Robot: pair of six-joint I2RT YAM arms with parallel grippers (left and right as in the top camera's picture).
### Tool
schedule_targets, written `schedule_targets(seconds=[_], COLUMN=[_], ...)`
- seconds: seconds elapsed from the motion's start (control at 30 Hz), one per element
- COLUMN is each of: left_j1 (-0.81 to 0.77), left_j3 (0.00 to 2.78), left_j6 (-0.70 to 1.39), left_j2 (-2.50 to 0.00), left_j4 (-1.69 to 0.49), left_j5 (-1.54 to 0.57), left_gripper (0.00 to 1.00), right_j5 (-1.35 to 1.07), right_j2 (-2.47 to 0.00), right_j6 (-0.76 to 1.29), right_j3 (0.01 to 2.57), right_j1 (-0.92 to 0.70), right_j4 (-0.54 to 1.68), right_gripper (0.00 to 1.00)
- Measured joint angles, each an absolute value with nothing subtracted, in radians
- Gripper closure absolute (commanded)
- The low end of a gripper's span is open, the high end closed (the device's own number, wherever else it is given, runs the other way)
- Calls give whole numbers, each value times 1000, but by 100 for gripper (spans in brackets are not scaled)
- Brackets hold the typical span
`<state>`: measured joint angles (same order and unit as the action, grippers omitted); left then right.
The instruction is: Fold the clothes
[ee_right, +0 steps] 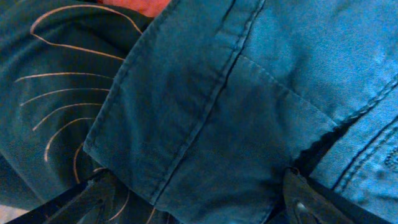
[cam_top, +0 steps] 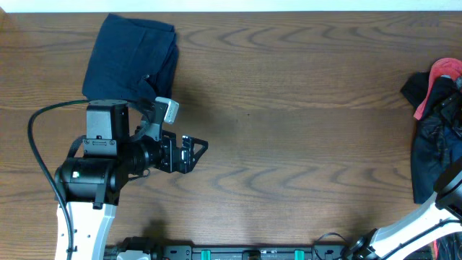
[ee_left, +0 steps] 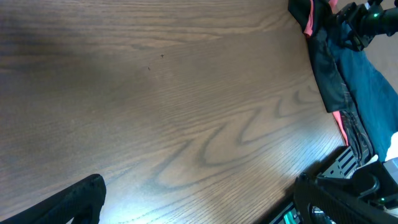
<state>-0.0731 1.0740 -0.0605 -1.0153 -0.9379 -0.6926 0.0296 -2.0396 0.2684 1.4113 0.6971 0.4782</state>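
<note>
Okay, one down by the look of it: a folded bundle (cam_top: 130, 58) of dark navy cloth sits at the far left corner of the tabletop (cam_top: 289, 108), a fairly tidy rectangle with one edge a bit loose. My left end effector (cam_top: 193, 152) hovers just in front of that bundle with its fingers spread wide and nothing between them; its wrist view shows mostly bare wood grain below. Over on the far right, the unfolded pile (cam_top: 437, 130) is a crumpled heap of dark and blue fabric with a pink garment (cam_top: 442, 79) on top, so I'd say most of the job remains. My right end effector (ee_right: 199, 199) is right down on that heap, fingers spread apart on either side of a blue denim piece (ee_right: 249, 93) with a stitched seam and hem. I can't see a pinch on the cloth. By my reckoning the next garment has not been pulled out or laid flat, and the middle of the tabletop awaits it.
</note>
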Motion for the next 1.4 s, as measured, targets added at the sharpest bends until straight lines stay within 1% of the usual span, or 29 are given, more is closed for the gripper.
schedule_targets(seconds=[0.13, 0.17, 0.23, 0.33, 0.37, 0.4, 0.47, 0.53, 0.57, 0.63, 0.77, 1.0, 1.13, 1.27, 1.4], left_j1=[-73, -73, -73, -73, -73, -73, -73, -73, -73, -73, -73, -73, -73, -73, -73], left_j3=[1074, 1074, 1074, 1074, 1074, 1074, 1074, 1074, 1074, 1074, 1074, 1074, 1074, 1074, 1074], left_j6=[-60, -60, -60, -60, -60, -60, -60, -60, -60, -60, -60, -60, -60, -60, -60], left_j2=[-1015, -1015, -1015, -1015, -1015, -1015, -1015, -1015, -1015, -1015, -1015, -1015, -1015, -1015, -1015], left_j4=[-938, -938, -938, -938, -938, -938, -938, -938, -938, -938, -938, -937, -937, -937, -937], left_j5=[-693, -693, -693, -693, -693, -693, -693, -693, -693, -693, -693, -693, -693, -693, -693], left_gripper=[2, 2, 2, 2, 2, 2, 2, 2, 2, 2, 2, 2, 2, 2, 2], right_j5=[39, 53, 85, 129, 145, 157, 180, 191, 192, 177, 177, 317, 358, 379, 382], right_j2=[-2040, -2040, -2040, -2045, -2048, -2049, -2051, -2051, -2051, -2051, -2051, -2055, -2055, -2055, -2055], right_j6=[258, 257, 251, 246, 244, 239, 241, 239, 241, 217, 179, 163, 167, 172, 175], right_j3=[1411, 1411, 1411, 1412, 1412, 1412, 1412, 1412, 1412, 1412, 1413, 1416, 1421, 1421, 1421], right_j1=[695, 692, 683, 674, 670, 669, 667, 666, 665, 664, 654, 559, 527, 548, 582], right_j4=[482, 483, 488, 498, 501, 504, 508, 508, 506, 496, 489, 473, 476, 491, 509], right_gripper=[18, 20, 26, 32, 39, 42, 41, 29, 29, 31, 31, 30, 34, 40, 43])
